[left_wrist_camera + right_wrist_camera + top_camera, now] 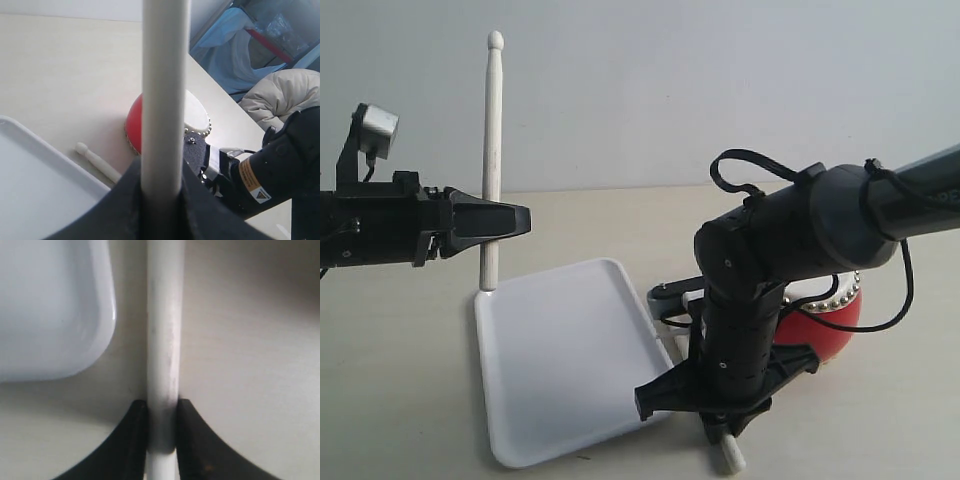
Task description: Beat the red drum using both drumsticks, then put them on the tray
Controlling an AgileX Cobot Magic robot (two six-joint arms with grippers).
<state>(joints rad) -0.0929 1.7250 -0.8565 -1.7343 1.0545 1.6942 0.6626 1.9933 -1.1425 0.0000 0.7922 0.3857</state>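
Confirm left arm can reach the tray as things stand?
Probably yes. The left gripper holds its drumstick upright by the far corner of the tray; the right gripper sits low at the opposite edge, on the other drumstick.

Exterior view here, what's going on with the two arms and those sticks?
The left claw grips an upright drumstick, bead tip up, near the far left corner of the tray. The right claw is down at table level, closed around the other drumstick, which runs along the gap between the tray and the red drum. Neither stick is on the tray yet.
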